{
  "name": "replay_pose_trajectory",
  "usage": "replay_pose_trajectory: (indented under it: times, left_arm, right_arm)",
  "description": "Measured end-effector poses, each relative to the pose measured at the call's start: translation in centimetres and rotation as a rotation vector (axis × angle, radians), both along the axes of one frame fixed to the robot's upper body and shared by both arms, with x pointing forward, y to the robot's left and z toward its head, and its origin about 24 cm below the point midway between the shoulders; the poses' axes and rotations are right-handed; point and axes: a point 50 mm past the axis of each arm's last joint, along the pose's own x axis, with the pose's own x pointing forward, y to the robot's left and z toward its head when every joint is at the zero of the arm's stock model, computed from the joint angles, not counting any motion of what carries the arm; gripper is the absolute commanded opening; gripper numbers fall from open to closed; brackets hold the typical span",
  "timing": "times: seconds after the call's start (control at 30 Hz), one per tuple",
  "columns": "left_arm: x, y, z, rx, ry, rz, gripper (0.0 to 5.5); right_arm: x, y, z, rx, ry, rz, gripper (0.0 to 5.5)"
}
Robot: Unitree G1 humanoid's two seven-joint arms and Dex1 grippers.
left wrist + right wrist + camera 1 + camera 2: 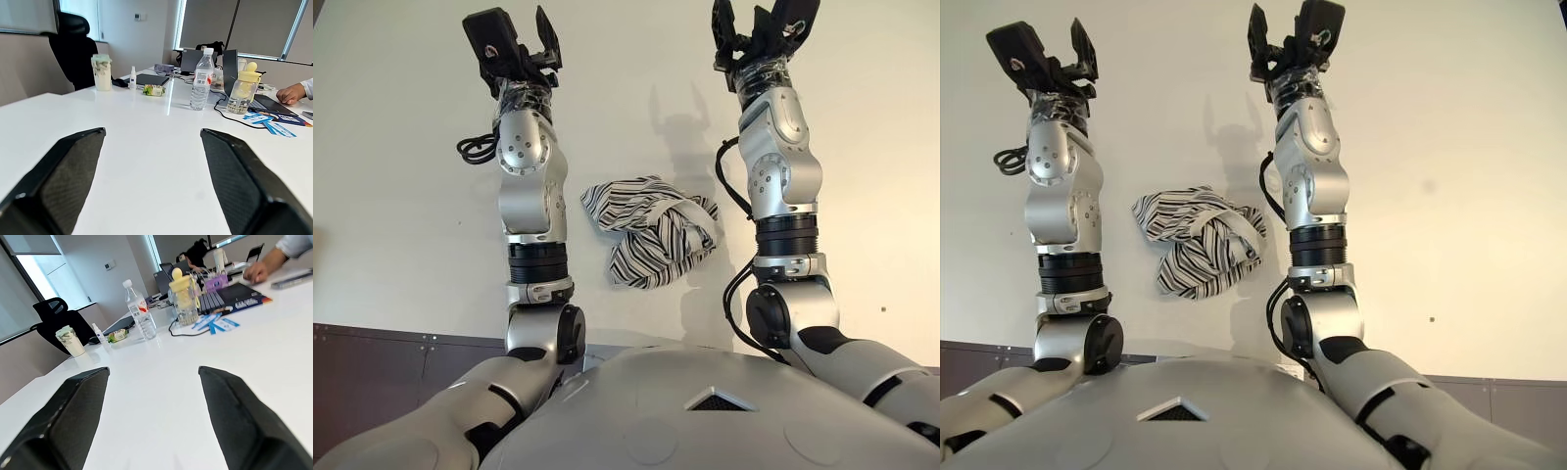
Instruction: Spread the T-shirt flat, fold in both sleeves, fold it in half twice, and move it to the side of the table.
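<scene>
Lying crumpled in the middle of the frame, the striped T-shirt [651, 233] is seen on the white bench [401, 196], between the two arms and touched by neither; it is bunched, not spread flat. The left tool [524, 37] is held at the upper left, its fingers spread with nothing between them. The right tool [756, 27] is held at the upper right, likewise spread and empty. Farther along the bench, a clear bottle [201, 78], a cup [101, 72] and a yellow-capped bottle [242, 90] are shown standing upright.
</scene>
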Motion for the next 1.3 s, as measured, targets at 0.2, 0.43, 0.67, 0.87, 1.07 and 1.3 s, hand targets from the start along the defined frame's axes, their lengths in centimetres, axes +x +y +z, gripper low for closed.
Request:
replay_pose_trajectory:
  times: [0.2,0.43,0.67,0.87,1.07,1.3]
  left_arm:
    - [-2.8,-2.2,0.3,-0.080,-0.031,-0.452,3.60]
    - [-13.2,0.1,-8.6,0.282,0.520,-0.958,3.60]
    - [-15.0,-1.1,-9.5,0.406,0.466,-0.984,3.60]
    - [-16.3,-0.1,-9.4,0.417,0.447,-1.008,3.60]
    - [-18.6,1.9,-8.8,0.417,0.499,-1.225,3.60]
    - [-15.3,4.8,-7.8,0.600,0.489,-1.228,3.60]
  right_arm:
    - [-2.3,-0.1,-0.7,-0.051,-0.021,0.344,3.36]
    - [-10.9,-4.9,-0.3,-0.179,0.026,1.028,3.36]
    - [-11.7,-6.3,-6.1,-0.594,0.268,1.016,3.36]
    - [-10.4,-5.3,-8.0,-0.776,0.237,0.856,3.36]
    - [-4.6,-11.2,-8.3,-0.754,0.333,0.061,3.36]
    - [-3.9,-12.2,-5.9,-0.396,0.222,-0.277,3.36]
